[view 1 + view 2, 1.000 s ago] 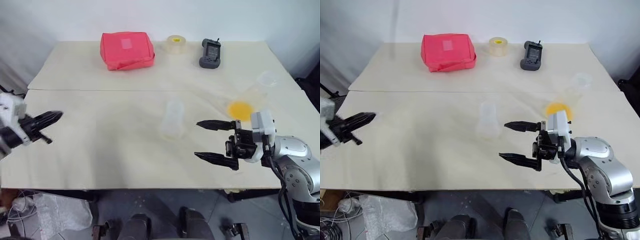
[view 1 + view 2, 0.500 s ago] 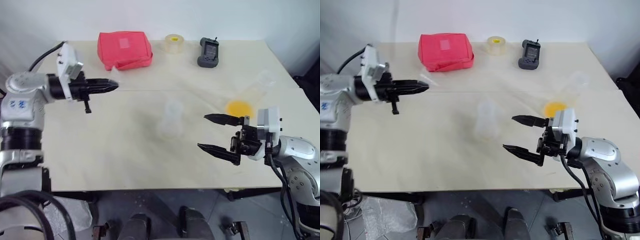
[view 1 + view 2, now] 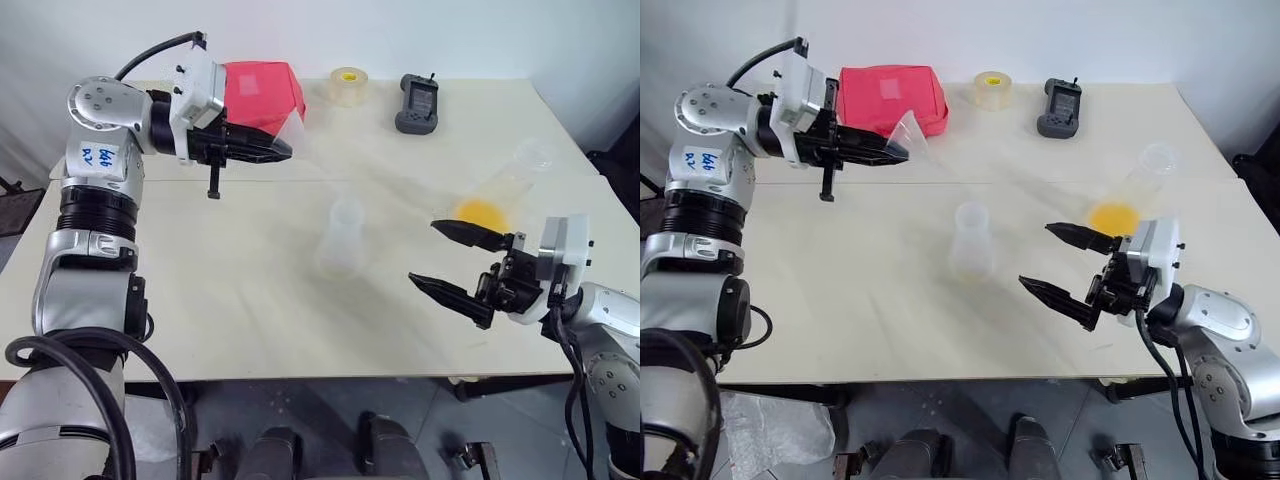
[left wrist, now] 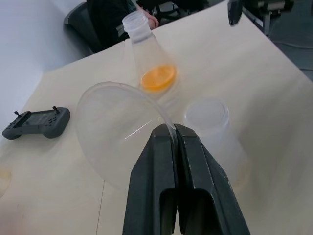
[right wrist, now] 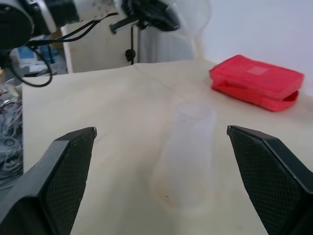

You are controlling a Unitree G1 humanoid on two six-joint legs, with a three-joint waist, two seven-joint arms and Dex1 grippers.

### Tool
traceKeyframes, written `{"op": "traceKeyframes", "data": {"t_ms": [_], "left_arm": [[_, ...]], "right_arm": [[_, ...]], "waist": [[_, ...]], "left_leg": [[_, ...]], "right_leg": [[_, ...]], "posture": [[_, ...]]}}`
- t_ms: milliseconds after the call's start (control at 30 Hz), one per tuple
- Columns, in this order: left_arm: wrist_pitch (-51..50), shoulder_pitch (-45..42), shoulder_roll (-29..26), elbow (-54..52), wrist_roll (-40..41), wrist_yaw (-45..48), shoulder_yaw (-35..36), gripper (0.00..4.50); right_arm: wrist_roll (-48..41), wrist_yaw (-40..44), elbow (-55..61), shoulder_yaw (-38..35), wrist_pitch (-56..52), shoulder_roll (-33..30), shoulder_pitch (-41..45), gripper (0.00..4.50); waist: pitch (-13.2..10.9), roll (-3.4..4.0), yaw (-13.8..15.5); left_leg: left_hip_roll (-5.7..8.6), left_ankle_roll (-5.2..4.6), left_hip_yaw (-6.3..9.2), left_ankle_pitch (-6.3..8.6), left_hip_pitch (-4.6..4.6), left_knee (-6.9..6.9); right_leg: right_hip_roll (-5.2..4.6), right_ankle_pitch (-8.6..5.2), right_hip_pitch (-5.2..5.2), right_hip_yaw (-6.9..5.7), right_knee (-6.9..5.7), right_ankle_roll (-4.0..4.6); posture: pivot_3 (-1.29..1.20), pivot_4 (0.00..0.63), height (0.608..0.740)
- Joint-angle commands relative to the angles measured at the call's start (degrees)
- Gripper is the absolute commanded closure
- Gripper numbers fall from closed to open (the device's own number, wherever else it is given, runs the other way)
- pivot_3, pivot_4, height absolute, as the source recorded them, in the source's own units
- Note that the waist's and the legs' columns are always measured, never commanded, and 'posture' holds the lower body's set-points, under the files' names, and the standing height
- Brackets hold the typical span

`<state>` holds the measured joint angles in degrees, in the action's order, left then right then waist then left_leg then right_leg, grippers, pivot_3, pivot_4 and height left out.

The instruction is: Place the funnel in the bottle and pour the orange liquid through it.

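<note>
So the small see-through plastic funnel (image 4: pixel 120 132) is up in the air, pinched by its rim in the left gripper (image 3: pixel 898 152), well above the table (image 3: pixel 200 300) and off to the left-rear of the bottle. It's not in anything yet. The bottle (image 3: pixel 343 238), a colourless tapered clear plastic vessel, stands upright near the middle of the table with its mouth open and nothing sitting in it. The translucent orange liquid (image 3: pixel 479 214) is a shallow pool at the bottom of a clear conical flask (image 3: pixel 1137 183), which stands further right and looks untouched.

Progress-wise I'd say the funnel is picked up and that's about it. Still to go: bring it over the bottle's mouth, seat the stem, then grab the flask and pour. So early days, maybe a third of the way if I'm generous.

Claws: the left one is clamped tight, the two black fingers (image 4: pixel 171 161) pressed together on the thin edge of the funnel's rim, with the cone hanging off to the side of the tips. The right gripper (image 3: pixel 455 262) is spread as wide as it goes, holding nothing and touching nothing, hovering well above the table between the bottle and the flask, jaws aimed toward the bottle.
</note>
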<state>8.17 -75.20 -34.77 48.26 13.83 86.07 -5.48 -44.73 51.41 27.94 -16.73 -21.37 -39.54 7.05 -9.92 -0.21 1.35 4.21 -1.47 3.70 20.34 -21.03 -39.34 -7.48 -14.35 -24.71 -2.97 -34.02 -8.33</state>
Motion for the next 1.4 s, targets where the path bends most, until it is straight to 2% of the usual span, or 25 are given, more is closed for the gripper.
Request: {"op": "traceKeyframes", "data": {"t_ms": [33,233,433,700,833,933,1200,1333,1400], "left_arm": [[3.95,-3.34,1.88,0.73,-0.97,6.43,-2.00,4.48],[9.12,-4.68,3.69,1.67,1.23,6.43,-7.51,4.48],[15.85,-5.86,4.47,4.50,-1.01,6.43,-11.92,4.48],[21.45,-7.95,5.71,9.29,-3.32,6.43,-13.95,4.48],[22.59,-8.09,6.33,8.57,-1.90,6.43,-16.07,4.48],[22.69,-8.33,6.69,7.39,-0.68,6.43,-17.83,3.85],[18.37,-8.01,5.88,2.31,5.47,6.43,-20.95,1.36],[14.46,-7.18,5.19,-0.91,8.32,6.43,-20.10,0.12],[10.41,-6.79,5.04,-2.31,9.95,6.43,-17.57,0.05]], "right_arm": [[-2.15,-2.98,3.44,-2.76,0.38,0.93,-0.11,0.00],[-2.69,-5.99,5.25,-3.86,0.51,1.79,-1.58,0.00],[-2.39,-7.26,6.64,-4.25,1.24,2.13,-3.73,0.00],[-2.39,-9.01,8.50,-4.84,1.78,2.71,-6.18,0.00],[-2.32,-9.15,8.85,-5.09,2.00,2.68,-7.02,0.00],[-2.25,-9.13,8.89,-5.27,2.15,2.58,-7.35,0.00],[-2.11,-9.16,9.11,-5.62,2.62,2.23,-8.19,0.00],[-2.17,-9.22,9.41,-5.99,2.59,2.02,-8.54,0.00],[-2.30,-9.42,9.57,-6.61,2.41,1.65,-8.56,0.00]], "waist": [[-0.01,-0.01,0.25],[-0.01,-0.02,0.18],[-0.01,-0.02,0.13],[-0.01,-0.02,0.16],[-0.01,-0.02,0.19],[-0.02,-0.03,0.17],[-0.02,-0.03,0.12],[-0.02,-0.03,0.12],[-0.02,-0.03,0.07]], "left_leg": [[0.00,0.00,0.05,0.00,-0.08,-0.09],[0.00,-0.10,0.15,0.05,-0.21,-0.33],[0.03,-0.14,0.12,0.07,-0.22,-0.37],[0.09,-0.21,0.07,0.09,-0.22,-0.44],[0.08,-0.27,0.08,0.13,-0.23,-0.55],[0.08,-0.30,0.08,0.14,-0.24,-0.61],[0.05,-0.30,0.07,0.15,-0.25,-0.62],[0.03,-0.31,0.08,0.15,-0.24,-0.63],[0.03,-0.31,0.08,0.15,-0.24,-0.64]], "right_leg": [[-0.01,0.02,0.00,-0.01,0.00,-0.04],[-0.04,0.09,0.04,0.00,0.00,-0.16],[-0.02,0.09,0.04,0.01,-0.01,-0.17],[0.00,0.09,0.06,0.01,-0.03,-0.17],[-0.01,0.11,0.11,0.02,-0.03,-0.20],[-0.01,0.12,0.14,0.03,-0.03,-0.22],[-0.01,0.12,0.13,0.06,-0.04,-0.22],[-0.02,0.12,0.14,0.09,-0.05,-0.22],[-0.01,0.12,0.13,0.10,-0.06,-0.22]], "posture": [[0.00,0.150,0.740],[0.00,0.150,0.740],[0.00,0.150,0.740],[0.00,0.150,0.740],[0.00,0.150,0.740],[0.00,0.150,0.740],[0.00,0.150,0.740],[0.00,0.150,0.740],[0.00,0.150,0.740]]}}
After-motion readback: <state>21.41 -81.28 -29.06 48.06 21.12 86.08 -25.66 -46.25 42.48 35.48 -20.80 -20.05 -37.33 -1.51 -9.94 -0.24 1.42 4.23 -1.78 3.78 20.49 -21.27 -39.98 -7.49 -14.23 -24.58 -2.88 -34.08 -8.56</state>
